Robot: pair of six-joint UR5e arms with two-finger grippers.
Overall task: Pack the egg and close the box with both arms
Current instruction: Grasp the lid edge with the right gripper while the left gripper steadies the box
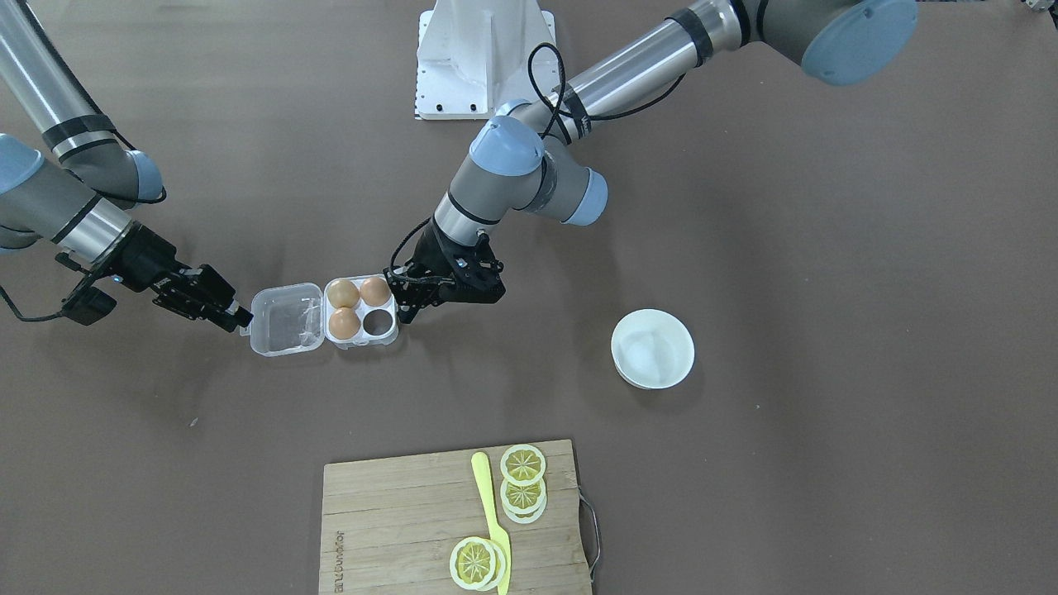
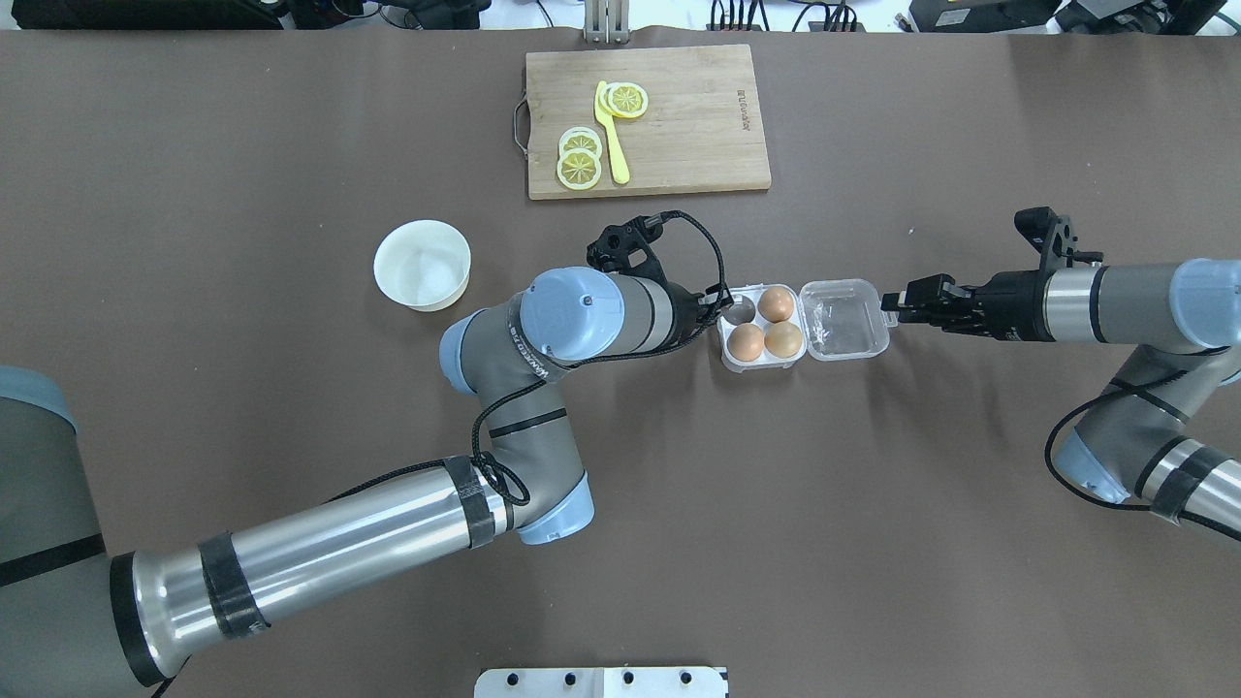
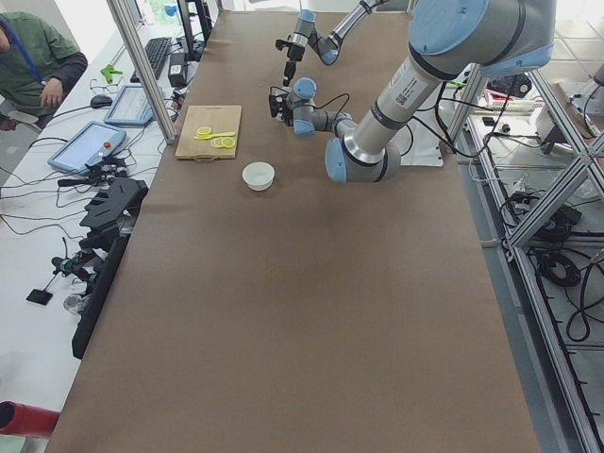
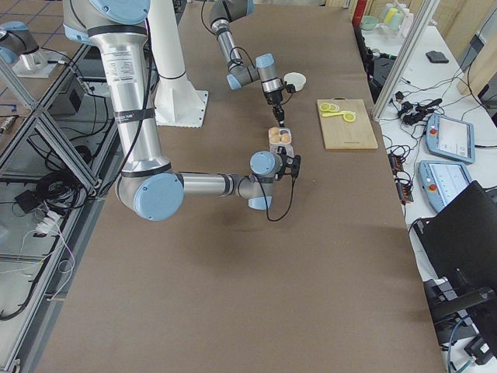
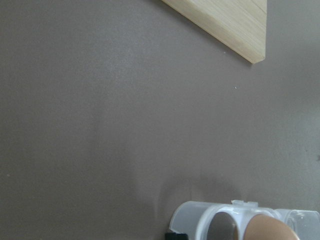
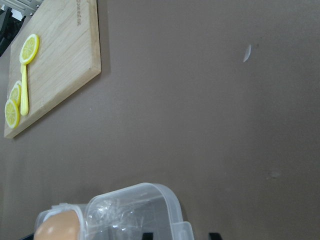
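Every egg (image 1: 345, 322) I can see is already in the box (image 1: 361, 340), and the three brown shells look alike, so I cannot say which was the last in. They fill three of the four cells. The fourth cell (image 1: 380, 322), on the robot's left and on the side away from its base, is empty. The box sits around mid-table with its clear lid (image 1: 287, 319) lying flat and open toward the robot's right. The left gripper (image 1: 399, 297) is low at the box wall just beside the empty cell. Its jaws are shut. The right gripper (image 2: 890, 308) reaches in slanting down at the lid's outer edge. Its wrist camera shows two fingertips (image 6: 147, 235) set apart, with the lid's small tab (image 6: 182, 230) in the gap between them and not pinched. Farther out on the brown table (image 1: 826, 330), a white bowl (image 1: 653, 349) stands well apart on the robot's left. A wooden cutting board (image 1: 397, 512) lies at the operators' edge, carrying lemon slices (image 1: 522, 464) and a yellow knife (image 1: 492, 512).
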